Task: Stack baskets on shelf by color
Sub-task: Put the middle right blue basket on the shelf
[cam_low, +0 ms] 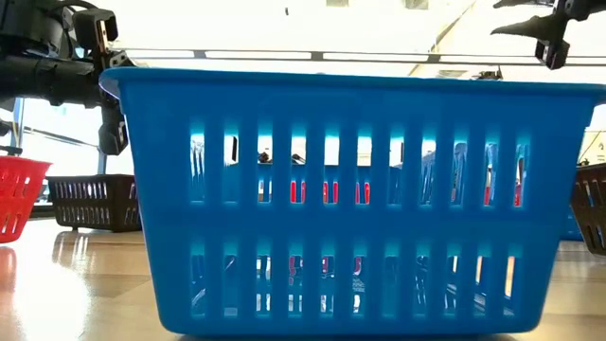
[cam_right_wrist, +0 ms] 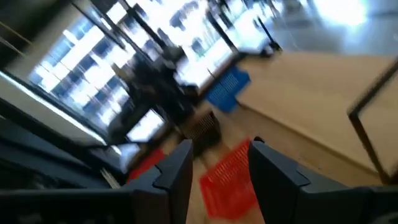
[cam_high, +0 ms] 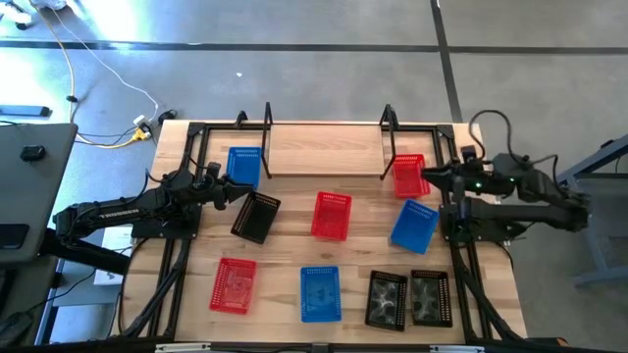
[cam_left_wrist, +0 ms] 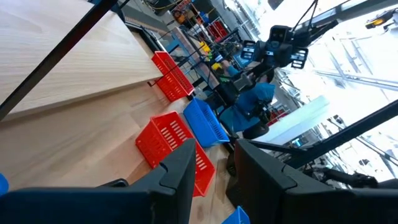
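Observation:
The shelf (cam_high: 324, 149) is a light plank with black rod uprights along the table's far edge. Nine baskets lie on the tabletop: blue ones (cam_high: 243, 167), (cam_high: 414, 226), (cam_high: 319, 292); red ones (cam_high: 409, 175), (cam_high: 331, 216), (cam_high: 233, 284); black ones (cam_high: 255, 216), (cam_high: 387, 299), (cam_high: 430, 297). My left gripper (cam_high: 235, 189) (cam_left_wrist: 214, 165) is open, raised between the far-left blue basket and the tilted black one. My right gripper (cam_high: 429, 176) (cam_right_wrist: 221, 165) is open, raised beside the far red basket (cam_right_wrist: 230, 177), and the middle red one shows beyond its fingers.
The near blue basket (cam_low: 350, 199) fills the low view and hides most of the table. The black frame rails (cam_high: 186, 186) (cam_high: 456, 216) run along both table sides. Bare wood lies between the shelf and the middle baskets. A monitor and cables sit off the table's left.

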